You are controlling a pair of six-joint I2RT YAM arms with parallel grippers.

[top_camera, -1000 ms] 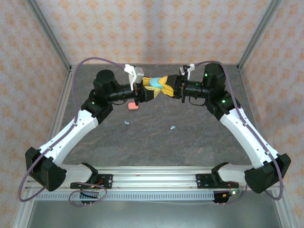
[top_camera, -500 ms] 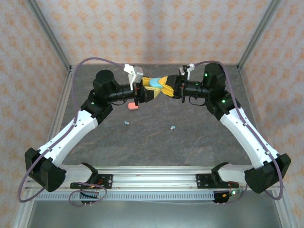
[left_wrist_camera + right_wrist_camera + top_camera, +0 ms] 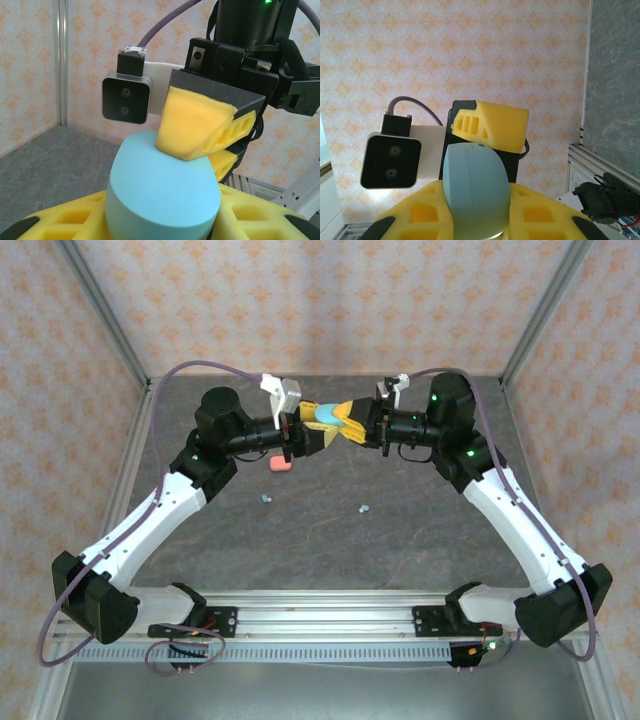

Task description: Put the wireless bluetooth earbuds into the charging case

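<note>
Both arms are up and meet nose to nose over the far middle of the surface. The teal case is in the air between them.

Right fingers are clamped on the case. In the right wrist view it sits tight between the two yellow fingers and touches both. In the left wrist view one right finger presses on its top and the other sits at its far edge.

Left fingers flank the left end of the case, one on each side. I can't tell if they grip it or only touch it. The case looks shut, smooth and rounded.

Two earbuds lie on the surface, nearer me than the case and well apart from each other. One is left of centre, the other right of centre. Both are pale teal specks, too small to tell more.

The pink case lies on the surface just on the near side of the left wrist. It is near the left earbud but not touching it.
</note>
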